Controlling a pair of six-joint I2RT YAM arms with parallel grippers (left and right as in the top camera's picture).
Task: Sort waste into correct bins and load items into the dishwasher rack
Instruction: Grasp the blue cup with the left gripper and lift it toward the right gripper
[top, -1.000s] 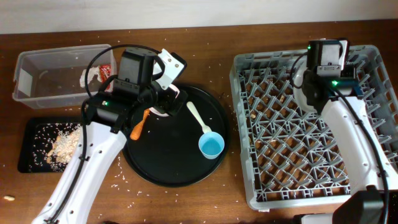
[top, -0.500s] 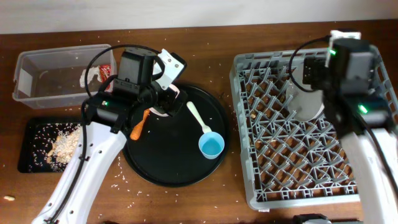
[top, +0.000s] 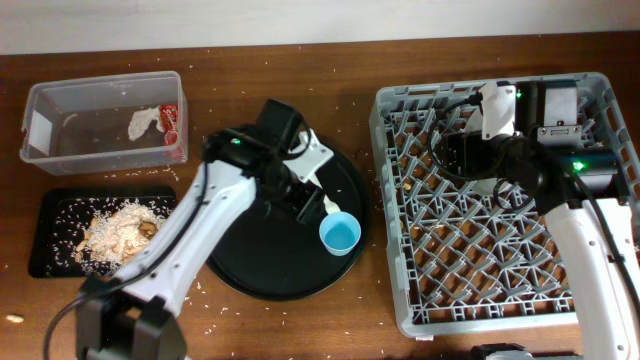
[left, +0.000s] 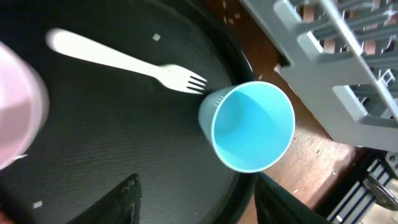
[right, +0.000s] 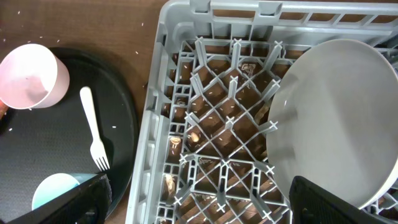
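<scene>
My left gripper (top: 305, 200) (left: 205, 208) hangs open over the round black tray (top: 260, 270), nothing between its fingers. The light-blue cup (top: 340, 235) (left: 252, 124) stands just ahead of them, beside a white plastic fork (left: 124, 62) (right: 93, 127). A small pale bowl (left: 15, 118) (right: 34, 74) sits on the same tray, hidden from overhead by my left arm. My right gripper (top: 475, 165) (right: 205, 205) is open above the grey dishwasher rack (top: 400, 230). The pale grey plate (right: 336, 118) leans in the rack close by its right finger.
The clear tub (top: 60, 150) at back left holds a white tissue (top: 143, 122) and a red wrapper (top: 170, 122). The shallow black tray (top: 50, 240) in front of it holds crumbly scraps (top: 120, 225). Crumbs dot the wooden table (top: 300, 320).
My left arm has swung right from the tray's back edge to the blue cup. My right gripper opened, let go of the plate in the rack and moved left.
</scene>
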